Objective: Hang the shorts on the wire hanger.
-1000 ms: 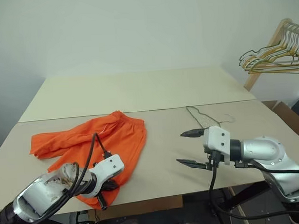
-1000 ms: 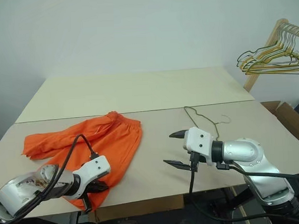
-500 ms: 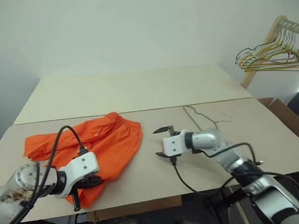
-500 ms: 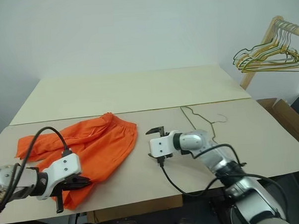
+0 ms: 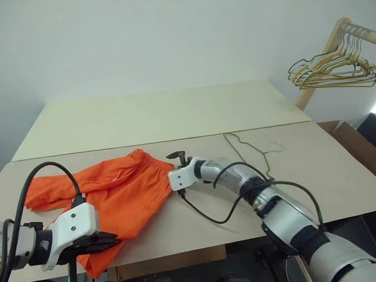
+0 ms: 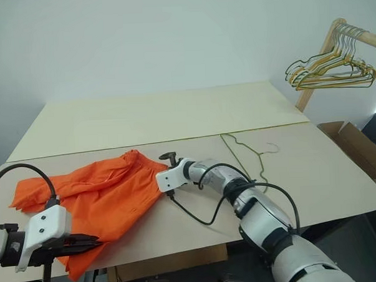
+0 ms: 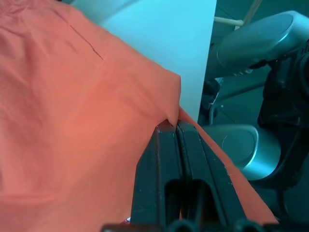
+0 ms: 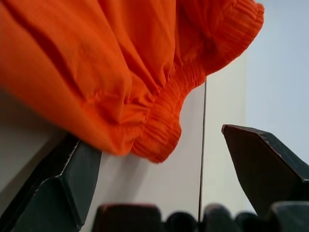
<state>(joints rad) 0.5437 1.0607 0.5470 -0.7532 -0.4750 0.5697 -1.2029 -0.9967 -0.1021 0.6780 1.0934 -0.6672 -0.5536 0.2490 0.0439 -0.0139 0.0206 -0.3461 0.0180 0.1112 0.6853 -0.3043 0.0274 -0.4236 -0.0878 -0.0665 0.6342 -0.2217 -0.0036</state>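
light: bright, even, soft shadows | glare: none | blur: near fingers in wrist views

No readable text, labels, brands, numbers or signs in any view.
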